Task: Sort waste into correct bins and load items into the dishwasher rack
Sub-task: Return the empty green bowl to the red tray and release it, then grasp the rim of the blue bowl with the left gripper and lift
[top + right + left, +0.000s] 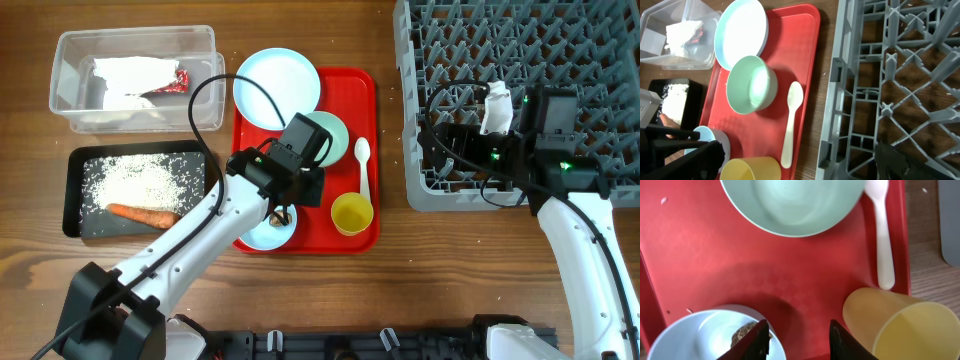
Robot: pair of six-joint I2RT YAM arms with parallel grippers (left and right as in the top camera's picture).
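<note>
My left gripper (797, 330) is open low over the red tray (715, 265). One finger hangs above the light blue bowl (695, 335) and a small brown lump (742, 332); the other is outside its rim. A mint green bowl (338, 132), a light blue plate (275, 85), a white spoon (363, 170) and a yellow cup (352, 213) also sit on that tray. My right gripper (432, 155) stands wide open and empty over the front left corner of the grey dishwasher rack (500, 60).
A clear tub (70, 70) at the back left holds a crumpled napkin (130, 80) and a red wrapper (172, 85). In front of it a black tray (75, 200) carries rice grains (140, 180) and a carrot piece (140, 213).
</note>
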